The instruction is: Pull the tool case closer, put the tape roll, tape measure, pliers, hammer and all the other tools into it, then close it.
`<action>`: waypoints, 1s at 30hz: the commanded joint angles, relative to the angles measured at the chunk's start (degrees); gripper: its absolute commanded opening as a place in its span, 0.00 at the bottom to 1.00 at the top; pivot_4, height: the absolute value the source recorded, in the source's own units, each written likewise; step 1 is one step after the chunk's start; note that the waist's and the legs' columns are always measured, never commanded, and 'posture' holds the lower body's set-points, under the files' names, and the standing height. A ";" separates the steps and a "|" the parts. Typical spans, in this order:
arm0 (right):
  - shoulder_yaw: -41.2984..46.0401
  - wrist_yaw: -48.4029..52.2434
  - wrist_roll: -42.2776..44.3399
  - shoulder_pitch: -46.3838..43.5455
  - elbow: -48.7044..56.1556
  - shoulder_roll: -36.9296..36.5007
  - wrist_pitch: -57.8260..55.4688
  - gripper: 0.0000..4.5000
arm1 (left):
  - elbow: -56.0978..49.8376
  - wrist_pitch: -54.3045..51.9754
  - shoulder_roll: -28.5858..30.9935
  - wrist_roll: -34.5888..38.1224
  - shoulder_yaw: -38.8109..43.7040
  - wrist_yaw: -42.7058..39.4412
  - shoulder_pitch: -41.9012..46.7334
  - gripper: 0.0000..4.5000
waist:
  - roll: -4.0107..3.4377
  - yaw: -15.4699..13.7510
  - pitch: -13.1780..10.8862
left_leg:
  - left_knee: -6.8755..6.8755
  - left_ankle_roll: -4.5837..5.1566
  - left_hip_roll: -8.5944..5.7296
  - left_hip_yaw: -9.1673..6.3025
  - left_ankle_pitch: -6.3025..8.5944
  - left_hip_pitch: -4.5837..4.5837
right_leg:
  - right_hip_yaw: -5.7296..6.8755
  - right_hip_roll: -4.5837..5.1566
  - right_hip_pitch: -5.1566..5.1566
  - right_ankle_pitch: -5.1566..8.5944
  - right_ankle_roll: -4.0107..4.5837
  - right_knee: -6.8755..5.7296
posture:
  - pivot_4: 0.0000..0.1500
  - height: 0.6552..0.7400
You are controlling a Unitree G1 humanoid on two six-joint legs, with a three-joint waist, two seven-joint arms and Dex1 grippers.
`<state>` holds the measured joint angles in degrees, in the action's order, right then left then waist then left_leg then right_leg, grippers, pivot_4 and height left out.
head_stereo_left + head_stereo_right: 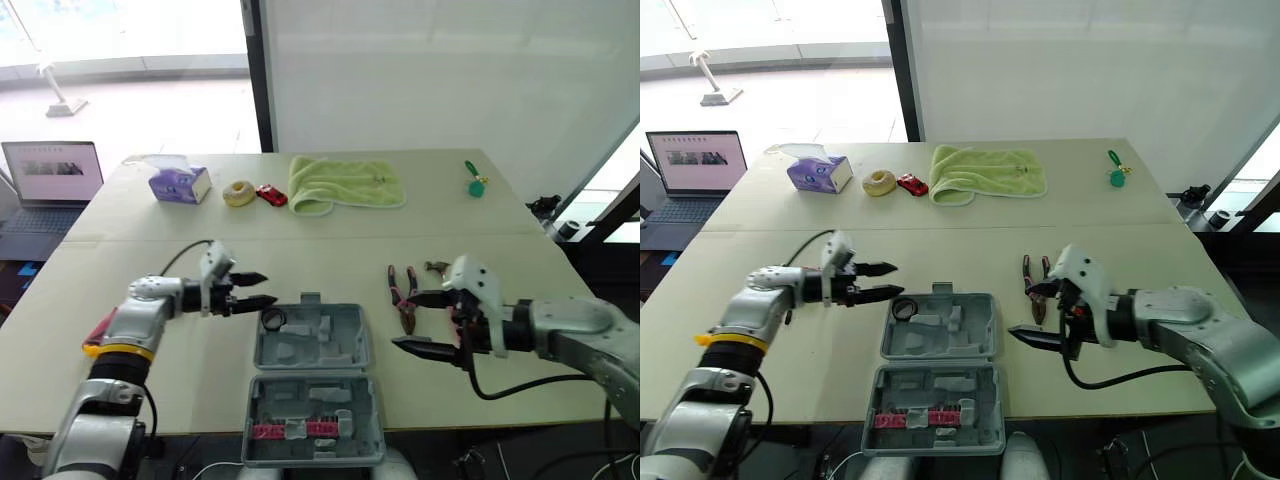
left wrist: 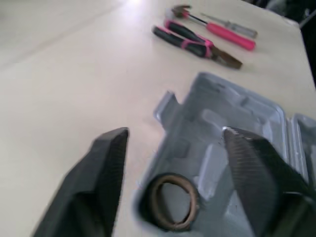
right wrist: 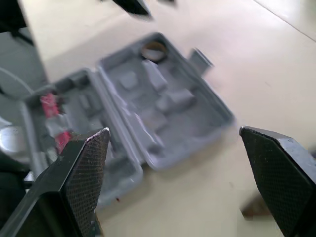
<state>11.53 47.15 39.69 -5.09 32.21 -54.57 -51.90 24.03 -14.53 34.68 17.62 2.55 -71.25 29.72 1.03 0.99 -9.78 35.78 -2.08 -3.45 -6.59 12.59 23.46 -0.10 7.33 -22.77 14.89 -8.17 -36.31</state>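
The tape roll (image 1: 273, 319) sits far-left inside the tool case (image 1: 340, 352); pliers (image 1: 405, 300) lie right of it.

Pale cream table (image 1: 200, 250). Plain grey tool case (image 1: 345, 350), with pink pieces (image 1: 290, 430) in its nearer half. Dark tape roll (image 2: 170, 177) with a brownish inner rim. Pink-and-black handles on the pliers (image 1: 404, 295); pink grip on the hammer (image 2: 229, 37). Black left gripper (image 2: 174, 131) and right gripper (image 3: 174, 130), fine cross-hatch on the right one's pads (image 3: 84, 168). Farther back: light green towel (image 1: 345, 183), purple tissue box (image 1: 180, 185), pale yellow ring (image 1: 239, 193), red toy car (image 1: 271, 195), green trinket (image 1: 475, 180).
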 commanded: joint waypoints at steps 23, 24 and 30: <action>24.57 -0.84 -11.61 22.54 -31.32 19.16 42.85 1.00 | 22.61 28.47 8.88 5.17 36.12 25.57 -34.95 0.97 | 0.01 -1.64 0.13 | -0.42 -0.19 0.22 0.34 0.19 -0.67 | -0.45 0.21 0.38 0.20 0.36 0.24 | 1.00 0.96; 24.48 -0.64 -9.82 21.54 -30.05 18.87 40.77 1.00 | 22.27 28.30 8.90 5.48 36.21 25.69 -34.78 0.97 | 0.00 -1.66 0.14 | -0.42 -0.11 0.22 0.35 0.14 -0.67 | -0.45 0.22 0.37 0.21 0.35 0.24 | 1.00 0.96; 20.01 2.13 6.72 12.12 -16.60 9.66 18.61 1.00 | 13.95 25.06 8.09 7.11 35.88 25.25 -37.49 0.97 | -0.11 -0.80 0.12 | -0.44 -0.08 0.20 0.40 0.12 -0.59 | -0.54 0.25 0.22 0.20 0.32 0.22 | 1.00 0.96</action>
<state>32.22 48.03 42.52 8.62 10.84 -43.18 -29.79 41.20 11.06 42.49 23.29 36.99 -46.09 -6.89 0.92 0.20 -9.66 35.32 -2.16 -3.22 -6.18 12.72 22.86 -0.66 7.57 -22.56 15.10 -7.85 -36.10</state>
